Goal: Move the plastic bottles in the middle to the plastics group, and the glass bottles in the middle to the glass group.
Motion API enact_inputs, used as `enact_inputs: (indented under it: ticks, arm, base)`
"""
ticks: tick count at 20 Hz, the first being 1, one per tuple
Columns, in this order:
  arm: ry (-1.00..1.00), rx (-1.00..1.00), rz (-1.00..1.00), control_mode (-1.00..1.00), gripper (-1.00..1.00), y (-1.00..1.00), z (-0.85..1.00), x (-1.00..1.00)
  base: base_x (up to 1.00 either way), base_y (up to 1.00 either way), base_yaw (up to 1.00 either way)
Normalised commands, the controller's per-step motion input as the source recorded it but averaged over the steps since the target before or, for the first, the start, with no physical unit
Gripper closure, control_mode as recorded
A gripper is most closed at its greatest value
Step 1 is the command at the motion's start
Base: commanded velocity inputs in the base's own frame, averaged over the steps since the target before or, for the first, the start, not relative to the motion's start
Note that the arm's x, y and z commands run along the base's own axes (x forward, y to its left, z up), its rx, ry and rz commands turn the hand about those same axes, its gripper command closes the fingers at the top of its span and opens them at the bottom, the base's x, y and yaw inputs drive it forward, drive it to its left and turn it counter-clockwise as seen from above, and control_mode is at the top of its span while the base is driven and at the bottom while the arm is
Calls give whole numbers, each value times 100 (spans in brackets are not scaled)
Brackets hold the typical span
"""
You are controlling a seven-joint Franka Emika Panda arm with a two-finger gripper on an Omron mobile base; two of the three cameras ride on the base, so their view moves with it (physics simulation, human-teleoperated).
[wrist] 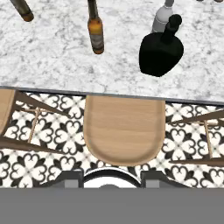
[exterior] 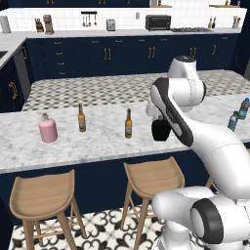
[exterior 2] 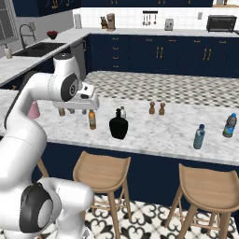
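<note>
Mid-counter stands the squat black glass bottle (exterior: pixel 160 131) (exterior 2: pixel 118 127) (wrist: pixel 160 51). The small pale grey plastic bottle (exterior 2: pixel 123 112) (wrist: pixel 162 18) is right behind it. A slim brown beer bottle (exterior: pixel 128 124) (exterior 2: pixel 92 120) (wrist: pixel 95 31) is to their left. The glass group, a pink bottle (exterior: pixel 48 129) and a beer bottle (exterior: pixel 81 118) (wrist: pixel 21 9), is at the left. The plastics group, two blue-capped bottles (exterior: pixel 233 121) (exterior 2: pixel 199 137) (exterior 2: pixel 229 125), is at the right. My gripper (wrist: pixel 111 179) (exterior 2: pixel 70 111) hangs open and empty in front of the counter, left of the middle bottles.
Wooden stools (exterior: pixel 151 178) (wrist: pixel 124 129) (exterior 2: pixel 103 170) stand under the marble counter's (exterior: pixel 97 144) front edge. Two small brown shakers (exterior 2: pixel 156 108) sit behind the middle bottles. My own arm hides part of the black bottle in the left base view.
</note>
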Motion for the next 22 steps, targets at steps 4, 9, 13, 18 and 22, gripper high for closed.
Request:
enact_inputs:
  ticks: [4,9,13,18,22]
  arm:
    - [-20,0,0,-100,-100,0,-11,-12]
    - [-27,0,0,-100,-100,-31,-15,0]
    - [-24,2,0,-100,-100,-51,-18,6]
    - [-16,3,0,-100,-100,-38,-5,34]
    - [-6,1,0,-100,-100,-32,-1,42]
  base:
    - [0,0,0]
    - [0,0,0]
    - [0,0,0]
    - [0,0,0]
    - [0,0,0]
